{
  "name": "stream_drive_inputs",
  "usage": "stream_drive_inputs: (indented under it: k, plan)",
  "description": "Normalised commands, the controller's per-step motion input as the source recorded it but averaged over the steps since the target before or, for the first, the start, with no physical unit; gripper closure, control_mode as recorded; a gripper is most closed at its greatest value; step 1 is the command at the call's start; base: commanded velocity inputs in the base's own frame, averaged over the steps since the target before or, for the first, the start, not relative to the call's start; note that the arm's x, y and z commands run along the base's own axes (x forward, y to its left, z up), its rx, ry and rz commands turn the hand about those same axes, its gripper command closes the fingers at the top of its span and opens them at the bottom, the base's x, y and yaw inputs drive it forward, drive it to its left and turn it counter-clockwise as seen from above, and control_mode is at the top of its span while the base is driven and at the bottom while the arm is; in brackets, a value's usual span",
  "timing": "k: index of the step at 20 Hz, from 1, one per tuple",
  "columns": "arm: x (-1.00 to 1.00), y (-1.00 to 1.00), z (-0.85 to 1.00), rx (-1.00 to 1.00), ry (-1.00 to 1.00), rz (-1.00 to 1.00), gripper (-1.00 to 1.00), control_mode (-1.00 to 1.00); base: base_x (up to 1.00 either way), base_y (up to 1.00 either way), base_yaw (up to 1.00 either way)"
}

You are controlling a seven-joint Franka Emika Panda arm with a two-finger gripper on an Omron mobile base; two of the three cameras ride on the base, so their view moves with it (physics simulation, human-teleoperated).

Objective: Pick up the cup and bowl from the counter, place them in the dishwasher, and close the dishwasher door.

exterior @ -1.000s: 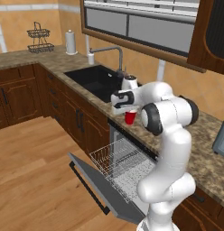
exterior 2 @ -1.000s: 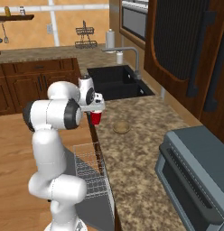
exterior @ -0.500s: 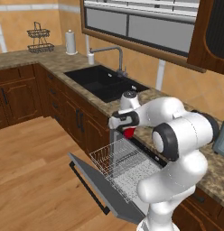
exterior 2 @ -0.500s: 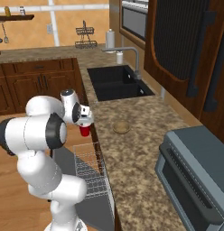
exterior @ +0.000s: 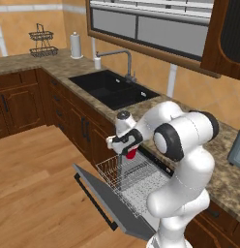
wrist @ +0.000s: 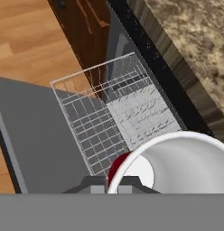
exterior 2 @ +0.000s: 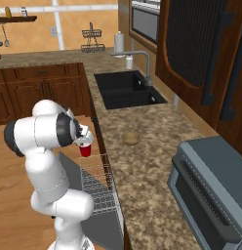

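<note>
My gripper (exterior: 127,147) is shut on the rim of the red cup (exterior: 131,154), which hangs upright above the white wire rack (exterior: 126,175) of the open dishwasher. The dishwasher door (exterior: 97,194) lies dropped part-way down, at a slant, with its black handle toward the floor. From the right the cup (exterior 2: 85,149) hangs just off the counter (exterior 2: 142,166) edge, over the rack (exterior 2: 97,187). The tan bowl (exterior 2: 131,137) sits on the counter, to the right of the cup. In the hand view the cup's white rim (wrist: 177,158) is close up above the rack (wrist: 105,122) and door (wrist: 37,135).
A black sink (exterior: 112,89) with a tall tap is set into the counter beyond the dishwasher. A grey toaster oven (exterior 2: 211,190) stands on the counter at the near right. Dark wooden cabinets (exterior: 22,104) run under the counter; wood floor (exterior: 39,193) lies left of the door.
The arm has carried the cup from above the counter edge outward and down, so it now hangs over the dishwasher rack. The bowl and the door have stayed put.
</note>
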Motion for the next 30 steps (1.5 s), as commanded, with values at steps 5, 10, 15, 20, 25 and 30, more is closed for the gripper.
stream_drive_inputs:
  k: [5, 10, 15, 20, 25, 30]
  plan:
    - [0.07, 0.09, -0.54, -0.02, 0.0, -0.22, 1.0, -1.0, 0.0, 0.0, 0.0]
    - [0.04, 0.0, -0.64, 0.01, -0.06, -0.11, 1.0, -1.0, 0.0, 0.0, 0.0]
    - [0.13, -0.06, -0.5, 0.0, -0.01, -0.03, 1.0, -1.0, 0.0, 0.0, 0.0]
    - [0.01, -0.02, -0.49, 0.0, 0.0, 0.0, 1.0, -1.0, 0.0, 0.0, 0.0]
    - [0.03, 0.0, -0.49, 0.0, 0.0, 0.0, 1.0, -1.0, 0.0, 0.0, 0.0]
    - [0.0, -0.17, -0.44, 0.0, 0.0, -0.02, 1.0, -1.0, 0.0, 0.0, 0.0]
